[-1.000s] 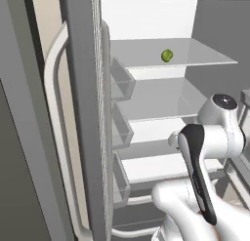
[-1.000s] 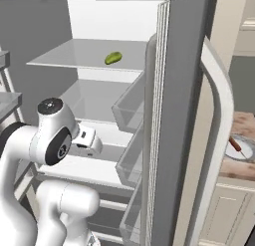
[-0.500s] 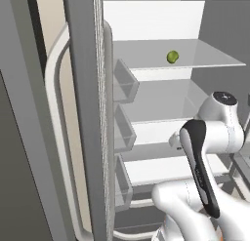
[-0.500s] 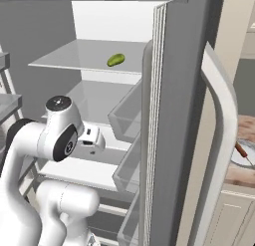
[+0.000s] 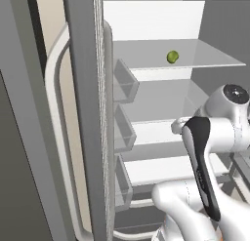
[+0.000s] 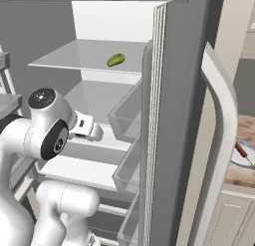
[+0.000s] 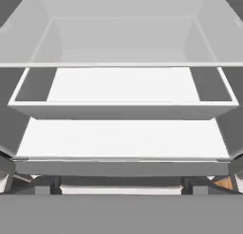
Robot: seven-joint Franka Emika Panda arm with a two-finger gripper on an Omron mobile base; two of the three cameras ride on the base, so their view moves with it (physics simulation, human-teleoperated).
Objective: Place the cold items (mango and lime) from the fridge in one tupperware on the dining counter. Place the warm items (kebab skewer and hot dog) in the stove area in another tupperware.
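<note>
Your gripper [image 6: 94,134] is spread wide and empty, aimed into the fridge [image 6: 174,90] at the lower shelves. The mango [image 6: 115,60] sits above it on the top shelf [image 6: 74,58], so reach higher.

1. The fridge [image 7: 121,43] interior faces the camera, with a white back wall and grey side walls.
2. A clear shelf [image 7: 121,65] crosses the upper part.
3. Below it sits a white tray-like shelf [image 7: 122,104] with a raised rim.
4. Lower still lies a flat white shelf [image 7: 121,139], edged in grey at the front.
</note>
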